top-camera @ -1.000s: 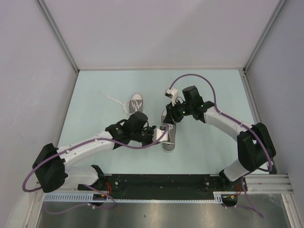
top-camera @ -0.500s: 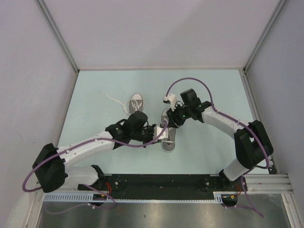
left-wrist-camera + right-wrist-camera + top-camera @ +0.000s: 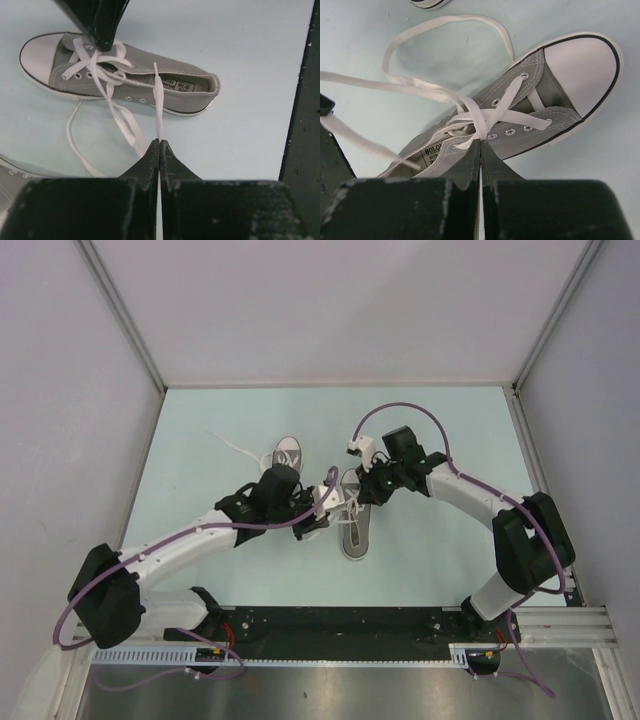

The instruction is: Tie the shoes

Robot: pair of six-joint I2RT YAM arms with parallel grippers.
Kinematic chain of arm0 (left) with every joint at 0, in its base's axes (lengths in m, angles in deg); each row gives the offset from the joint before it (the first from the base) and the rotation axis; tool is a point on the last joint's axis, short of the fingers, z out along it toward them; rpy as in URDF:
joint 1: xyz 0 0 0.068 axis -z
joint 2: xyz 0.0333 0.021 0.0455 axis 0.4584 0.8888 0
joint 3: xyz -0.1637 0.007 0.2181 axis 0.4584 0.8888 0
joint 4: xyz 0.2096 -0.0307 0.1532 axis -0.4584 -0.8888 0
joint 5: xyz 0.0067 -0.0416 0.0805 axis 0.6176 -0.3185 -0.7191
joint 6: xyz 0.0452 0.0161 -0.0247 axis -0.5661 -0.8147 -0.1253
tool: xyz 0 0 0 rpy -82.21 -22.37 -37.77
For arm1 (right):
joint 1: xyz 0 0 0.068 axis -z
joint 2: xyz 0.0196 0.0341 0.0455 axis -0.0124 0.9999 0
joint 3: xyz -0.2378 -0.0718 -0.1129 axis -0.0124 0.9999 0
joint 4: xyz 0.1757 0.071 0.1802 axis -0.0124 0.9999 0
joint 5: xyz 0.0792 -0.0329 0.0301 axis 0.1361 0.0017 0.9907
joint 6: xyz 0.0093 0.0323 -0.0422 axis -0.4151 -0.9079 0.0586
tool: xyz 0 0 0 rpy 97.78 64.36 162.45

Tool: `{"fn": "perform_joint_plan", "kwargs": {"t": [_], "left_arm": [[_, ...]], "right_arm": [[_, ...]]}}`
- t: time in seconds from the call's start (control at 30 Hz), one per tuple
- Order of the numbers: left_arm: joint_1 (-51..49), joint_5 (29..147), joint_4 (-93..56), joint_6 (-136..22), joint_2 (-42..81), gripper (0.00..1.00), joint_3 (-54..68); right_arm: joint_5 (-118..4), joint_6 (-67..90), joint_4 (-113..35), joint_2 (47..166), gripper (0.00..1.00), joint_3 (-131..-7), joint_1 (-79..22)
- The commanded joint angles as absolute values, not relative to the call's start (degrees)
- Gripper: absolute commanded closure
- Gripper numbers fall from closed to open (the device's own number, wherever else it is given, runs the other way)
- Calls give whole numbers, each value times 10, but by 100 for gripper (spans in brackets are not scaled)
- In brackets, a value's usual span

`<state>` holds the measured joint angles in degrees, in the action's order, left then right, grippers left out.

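Grey canvas low-top sneaker with white toe cap and sole (image 3: 355, 530) lay mid-table on the pale blue tabletop (image 3: 440, 430), toe far, heel near, between my two arms. My left gripper (image 3: 159, 143) was fully closed, fingertips together, pinching one strand of the long white laces (image 3: 158, 107). That strand ran from my tips to the shoe's opening. My right gripper (image 3: 480, 142) was also closed tight, no gap, tips right on the lace crossing over the tongue, pinching it as far as I could tell. One loose lace loop (image 3: 445, 22) lay on the table on the shoe's left. The second matching grey sneaker (image 3: 287, 455) sat just left and farther back, partly under my left arm, its own lace trailing far-left.
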<state>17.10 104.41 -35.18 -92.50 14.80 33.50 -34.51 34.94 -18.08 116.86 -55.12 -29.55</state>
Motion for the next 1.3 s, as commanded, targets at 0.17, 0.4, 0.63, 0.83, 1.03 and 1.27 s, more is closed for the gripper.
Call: {"fn": "perform_joint_plan", "kwargs": {"t": [0.17, 0.4, 0.63, 0.83, 1.03, 1.27], "left_arm": [[157, 963, -330, -834, 158, 100, 303], [157, 958, -314, -821, 193, 100, 275], [158, 960, -298, -809, 233, 100, 251], [161, 967, -270, -793, 269, 100, 244], [163, 989, -247, -775, 309, 100, 221], [173, 1027, -229, -776, 340, 100, 201]], "right_arm": [[-299, 295, -187, 1133, 100, -568, -272], [-283, 283, -186, 1142, 100, -569, -264], [-273, 275, -186, 1143, 100, -568, -257], [-260, 260, -191, 1148, 100, -567, -248], [-248, 254, -188, 1150, 100, -566, -246], [-235, 245, -187, 1156, 98, -565, -245]]}}
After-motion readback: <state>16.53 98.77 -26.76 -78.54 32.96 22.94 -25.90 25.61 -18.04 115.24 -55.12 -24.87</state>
